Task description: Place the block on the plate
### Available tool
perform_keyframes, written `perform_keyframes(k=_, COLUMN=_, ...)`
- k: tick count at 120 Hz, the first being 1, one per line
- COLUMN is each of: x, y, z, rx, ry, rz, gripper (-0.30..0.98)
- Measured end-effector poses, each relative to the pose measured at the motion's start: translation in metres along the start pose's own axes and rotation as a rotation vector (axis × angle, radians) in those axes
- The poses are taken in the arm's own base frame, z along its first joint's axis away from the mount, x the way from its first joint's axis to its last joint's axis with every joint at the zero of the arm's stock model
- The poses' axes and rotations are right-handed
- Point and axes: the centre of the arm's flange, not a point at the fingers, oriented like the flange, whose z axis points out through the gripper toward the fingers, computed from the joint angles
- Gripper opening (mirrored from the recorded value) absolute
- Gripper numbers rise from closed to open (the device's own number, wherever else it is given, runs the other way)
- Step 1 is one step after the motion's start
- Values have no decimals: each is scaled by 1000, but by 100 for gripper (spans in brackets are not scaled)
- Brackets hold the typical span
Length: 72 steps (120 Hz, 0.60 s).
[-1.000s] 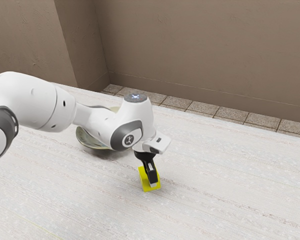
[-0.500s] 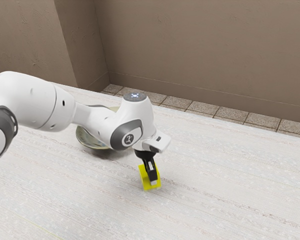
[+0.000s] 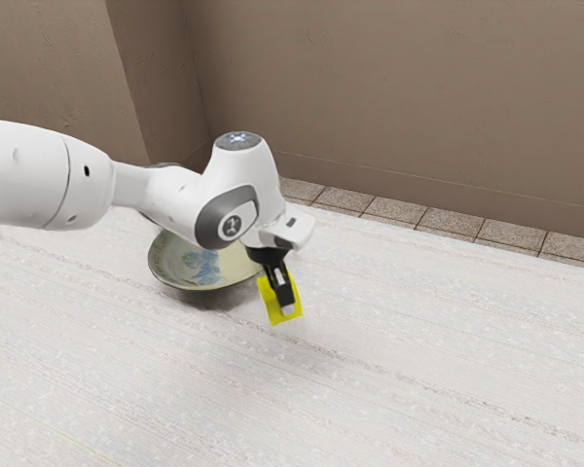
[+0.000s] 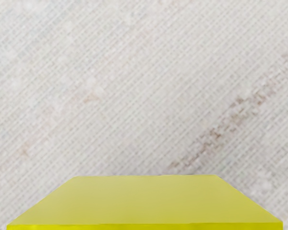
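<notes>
The black gripper (image 3: pixel 284 305) is clamped on the yellow block (image 3: pixel 270 305), one finger laid against the block's near side in the exterior view and the other behind it. The block sits between the jaws down at their tips, and its yellow shows past the near finger on both sides, more of it toward the exterior view's left. Its lower edge reaches a little beyond the fingertips. Gripper and block lean together, the lower end toward the exterior view's right, and the block hangs above the pale table (image 3: pixel 419 389)

The plate (image 3: pixel 236 269) lies on the table to the exterior view's left of the block and somewhat farther off, just beside it as seen from there. It is cream and greenish, with a raised rim and a blue pattern inside, and nothing yellow rests in it. The white arm (image 3: pixel 39 175) comes in from the exterior view's left and passes over the plate's far side, hiding part of it. On the far side of the scene a strip of tiled floor (image 3: pixel 506 233) runs beyond the table, with a brown wall (image 3: pixel 389 88) behind

In the wrist view the block is large and close under the hand, a flat yellow face ending in a brighter edge, with the woven-looking tabletop past it and a brownish streak (image 4: pixel 235 110) slanting away from near the block
</notes>
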Motion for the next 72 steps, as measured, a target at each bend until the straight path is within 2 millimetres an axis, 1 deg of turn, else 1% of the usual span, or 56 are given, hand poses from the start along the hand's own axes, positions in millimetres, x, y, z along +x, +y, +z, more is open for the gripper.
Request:
perform_keyframes(k=35, x=-12, y=-39, z=-20, rx=12, ry=-12, rz=-40, gripper=42)
perform_keyframes(k=72, x=-48, y=-98, z=-35, rx=15, ry=-27, rz=-109, gripper=42)
